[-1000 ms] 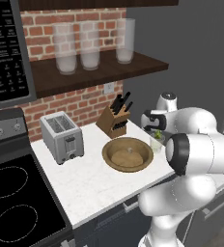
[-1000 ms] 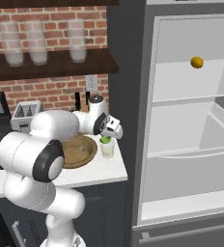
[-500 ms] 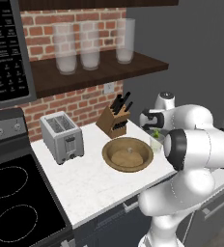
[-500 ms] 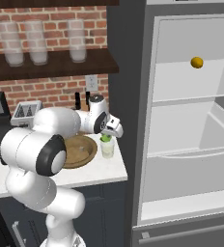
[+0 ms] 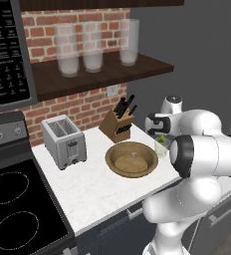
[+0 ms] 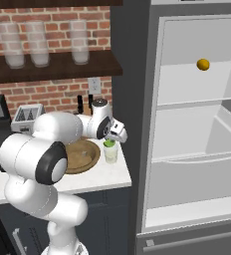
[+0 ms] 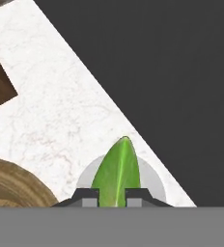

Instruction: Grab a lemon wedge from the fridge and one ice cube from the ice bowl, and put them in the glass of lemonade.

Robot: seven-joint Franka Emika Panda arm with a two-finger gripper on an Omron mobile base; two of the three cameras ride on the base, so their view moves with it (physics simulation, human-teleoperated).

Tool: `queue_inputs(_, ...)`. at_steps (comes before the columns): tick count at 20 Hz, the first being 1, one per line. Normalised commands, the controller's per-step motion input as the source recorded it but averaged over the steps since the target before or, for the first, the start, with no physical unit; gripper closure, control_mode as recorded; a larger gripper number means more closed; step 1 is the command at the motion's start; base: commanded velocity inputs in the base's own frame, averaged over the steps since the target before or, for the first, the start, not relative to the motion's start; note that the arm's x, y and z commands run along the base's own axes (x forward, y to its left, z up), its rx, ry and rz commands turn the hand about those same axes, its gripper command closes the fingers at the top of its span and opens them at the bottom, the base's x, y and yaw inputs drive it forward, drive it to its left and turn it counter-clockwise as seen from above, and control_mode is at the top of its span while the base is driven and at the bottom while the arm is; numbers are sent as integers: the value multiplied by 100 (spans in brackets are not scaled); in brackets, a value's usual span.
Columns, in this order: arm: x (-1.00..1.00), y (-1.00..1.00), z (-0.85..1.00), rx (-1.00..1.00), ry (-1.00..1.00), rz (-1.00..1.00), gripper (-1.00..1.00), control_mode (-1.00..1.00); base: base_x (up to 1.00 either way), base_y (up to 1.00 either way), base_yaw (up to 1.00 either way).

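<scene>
The green lemon wedge (image 7: 116,169) sits between my two finger tips, and my gripper (image 7: 113,195) is shut on it. It hangs right at the mouth of the glass of lemonade (image 7: 150,176), a small tumbler (image 5: 161,149) at the counter's right end beside the fridge. From the right, the wedge (image 6: 109,143) shows at the glass (image 6: 110,153) rim under my gripper (image 6: 116,136). The ice bowl (image 5: 131,159) lies just left of the glass, with a tiny ice cube (image 5: 133,155) in it. The fridge (image 6: 187,124) stands open.
A knife block (image 5: 121,124) stands behind the bowl and a toaster (image 5: 62,141) further left, next to the stove (image 5: 13,204). Tall frosted glasses (image 5: 92,47) line the shelf above. A round orange fruit (image 6: 203,64) lies on the fridge's upper shelf.
The hand has stayed over the glass with the wedge in it. Only the arm's elbow has shifted slightly.
</scene>
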Motion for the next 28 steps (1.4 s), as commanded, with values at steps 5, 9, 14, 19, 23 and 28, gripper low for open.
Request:
queue_inputs(5, 0, -21, 0, 2, 0, 0, 100, -100, 0, 0, 0)
queue_inputs(9, 0, 0, 0, 0, 0, 0, 100, -100, 0, 0, 0)
queue_inputs(14, 0, 0, 0, 0, 0, 0, -100, -100, 0, 0, 0)
queue_inputs(19, 0, 0, 0, 0, 0, 0, -100, -100, 0, 0, 0)
queue_inputs(23, 0, 0, 0, 0, -1, 0, -100, -100, 0, 0, 0)
queue_inputs(28, 0, -3, 9, 2, -4, 0, -100, -100, 0, 0, 0)
